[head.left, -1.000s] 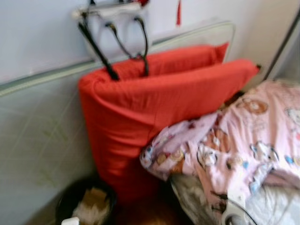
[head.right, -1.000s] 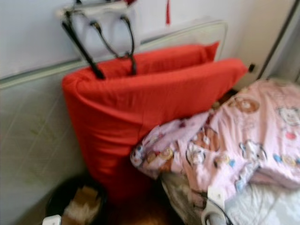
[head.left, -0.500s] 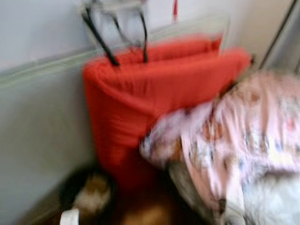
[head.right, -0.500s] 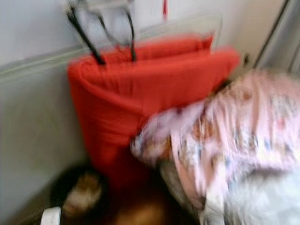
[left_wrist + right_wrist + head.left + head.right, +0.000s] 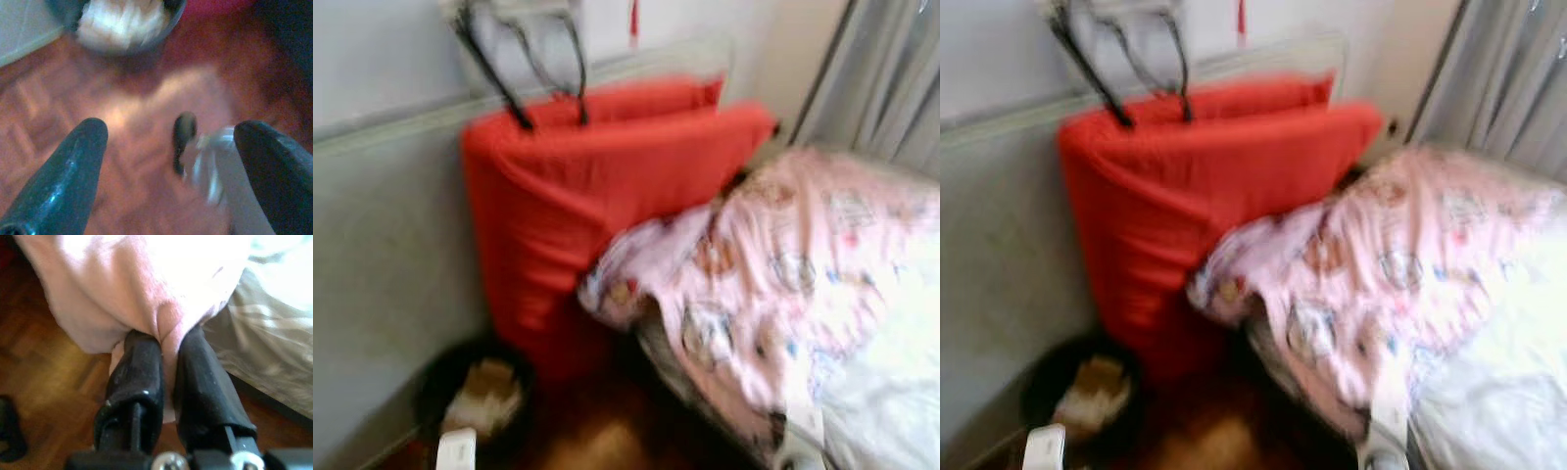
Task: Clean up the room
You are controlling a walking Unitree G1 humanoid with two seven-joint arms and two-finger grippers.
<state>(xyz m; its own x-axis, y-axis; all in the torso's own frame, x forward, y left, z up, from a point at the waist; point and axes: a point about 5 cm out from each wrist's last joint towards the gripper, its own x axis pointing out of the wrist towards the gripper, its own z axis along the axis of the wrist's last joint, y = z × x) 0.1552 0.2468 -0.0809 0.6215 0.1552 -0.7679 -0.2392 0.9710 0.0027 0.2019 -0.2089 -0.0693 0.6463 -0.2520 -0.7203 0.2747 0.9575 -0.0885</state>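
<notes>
Wooden parquet floor [image 5: 54, 161] fills the near ground, reddish-brown and blurred. At the lower left of the left eye view a dark bin [image 5: 475, 392] with pale paper inside stands on it. In the left wrist view the left gripper [image 5: 171, 161] hangs over the floor with its fingers [image 5: 68, 171] spread wide and nothing between them; a small dark thing and a pale crumpled scrap lie below, and the bin sits at the top of that frame. The right wrist view shows the right gripper [image 5: 168, 382] pinched narrow on a fold of the pink blanket [image 5: 146, 289], with the grey bed edge beside it. The blanket [image 5: 773, 264] spreads over the right half of the eye views, draped on the bed. Behind it a red mattress [image 5: 597, 206] leans upright against the pale wall [image 5: 382, 59], with black straps hanging above it.

Compared with a second ago, the whole picture has slid leftward, so a grey curtain [image 5: 891, 88] now shows at the upper right.
</notes>
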